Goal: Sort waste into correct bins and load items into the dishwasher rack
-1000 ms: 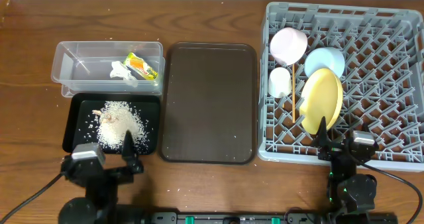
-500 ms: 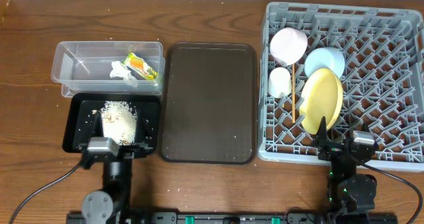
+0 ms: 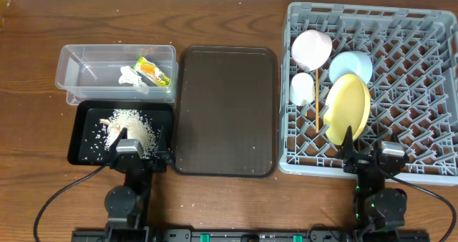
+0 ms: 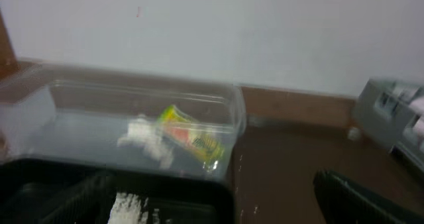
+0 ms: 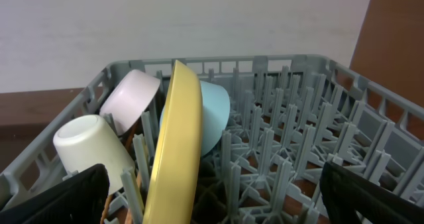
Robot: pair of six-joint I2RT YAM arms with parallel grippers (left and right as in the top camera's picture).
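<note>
Empty, fingers apart, the left claw (image 3: 141,142) needed to leave the shallow glossy black rectangular tray (image 3: 80,156) without jostling it.

We count one grey rack (image 3: 418,117). There are two bowls, a white bowl (image 3: 311,47) and a light blue bowl (image 3: 352,64), one yellow plate (image 3: 348,109), one white cup (image 3: 302,89) and one set of chopsticks (image 3: 317,107). We also count one clear tub (image 3: 73,57), one black tray (image 3: 80,133), one brown tray (image 3: 225,113), one snack wrapper (image 3: 154,71), one napkin (image 3: 131,76) and one rice heap (image 3: 129,124).

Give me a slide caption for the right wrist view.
Yellow plate, blue bowl, white bowl and cup loaded in the grey rack.
</note>
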